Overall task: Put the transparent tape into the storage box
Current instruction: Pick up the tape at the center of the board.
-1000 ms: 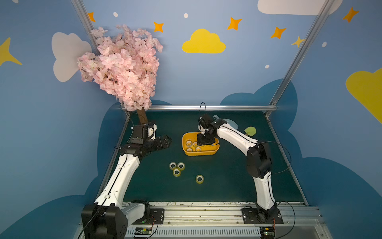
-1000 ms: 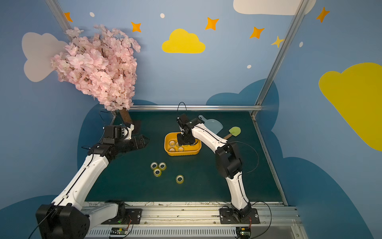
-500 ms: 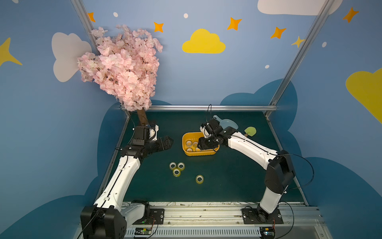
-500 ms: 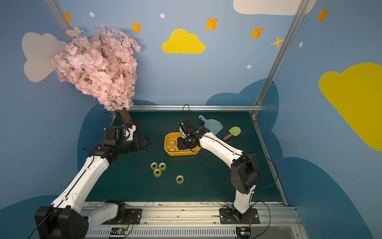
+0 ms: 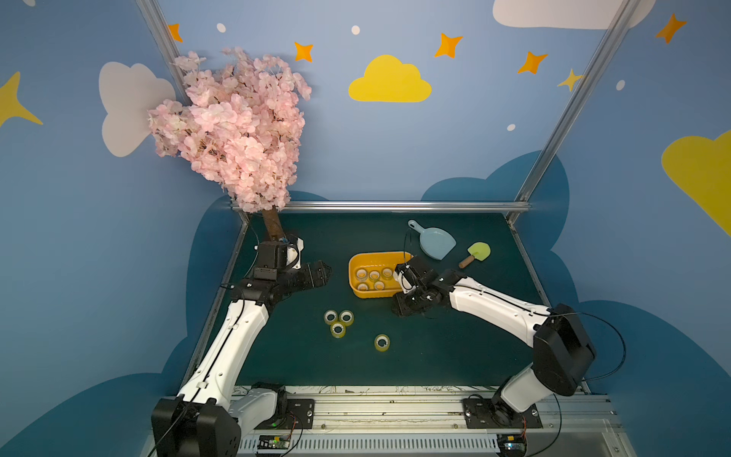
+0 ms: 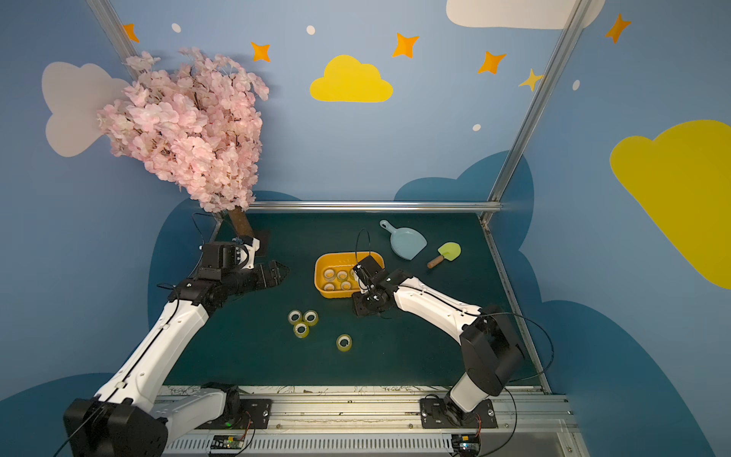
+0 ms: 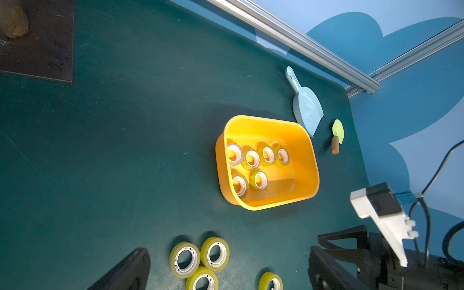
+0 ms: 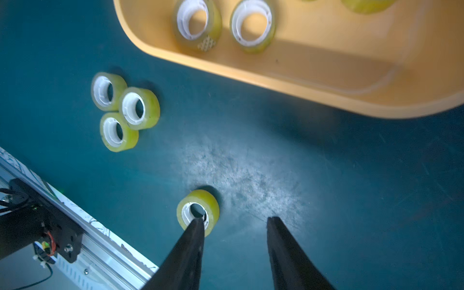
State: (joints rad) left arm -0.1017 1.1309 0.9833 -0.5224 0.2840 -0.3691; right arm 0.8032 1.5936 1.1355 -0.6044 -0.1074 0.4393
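Observation:
The storage box (image 5: 370, 294) (image 6: 334, 294), an orange-yellow tub, sits mid-table with several transparent tape rolls (image 7: 252, 158) lying in it. Three more rolls (image 5: 338, 321) (image 6: 302, 321) (image 8: 125, 110) cluster on the green mat in front of it. A single roll (image 5: 381, 342) (image 8: 200, 200) lies nearer the front. My right gripper (image 5: 401, 308) (image 8: 235, 219) hovers just off the box's front right corner, open and empty. In the right wrist view one finger overlaps the single roll. My left gripper (image 5: 322, 273) (image 7: 227, 251) stands open and empty to the left of the box.
A pale blue dustpan (image 5: 435, 243) and a green spatula (image 5: 476, 253) lie behind the box on the right. A pink blossom tree (image 5: 233, 130) rises at the back left on a dark base plate (image 7: 37, 50). A metal rail (image 5: 375, 403) runs along the front edge.
My right gripper has drawn back out of the storage box and come down toward the mat in front of its right corner, jaws slightly narrower. The left arm has barely shifted.

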